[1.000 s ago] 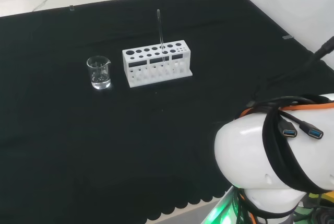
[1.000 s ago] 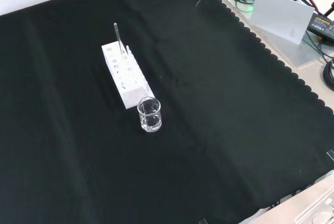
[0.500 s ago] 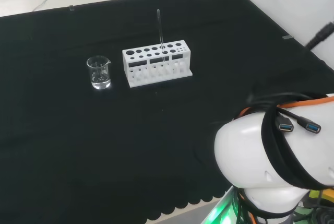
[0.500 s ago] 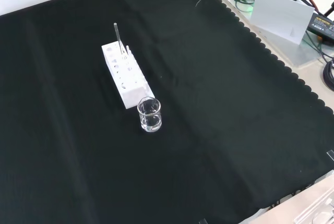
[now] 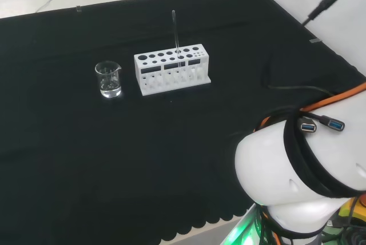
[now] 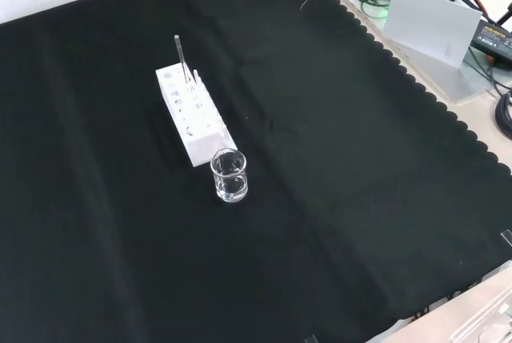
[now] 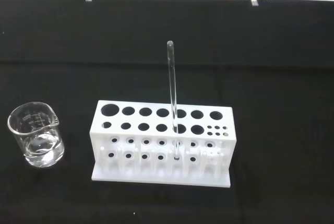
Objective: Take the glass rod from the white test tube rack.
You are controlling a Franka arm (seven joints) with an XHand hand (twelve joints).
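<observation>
Glass rod [image 7: 171, 98] stands near upright in white test tube rack [image 7: 163, 143], in hole of near row right of centre in wrist view, top well clear of rack, so free to grasp from above. Small beaker [image 7: 35, 142] with clear liquid just left of rack, apart. Black-cloth counter [image 5: 171, 159] otherwise bare. Robot hand state: cannot tell. Judgement: approach stage, rod untouched.

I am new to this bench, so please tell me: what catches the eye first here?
A white rack stands on the black cloth, with a glass rod rising upright from one of its holes. A small beaker stands close beside one end of the rack.
</observation>
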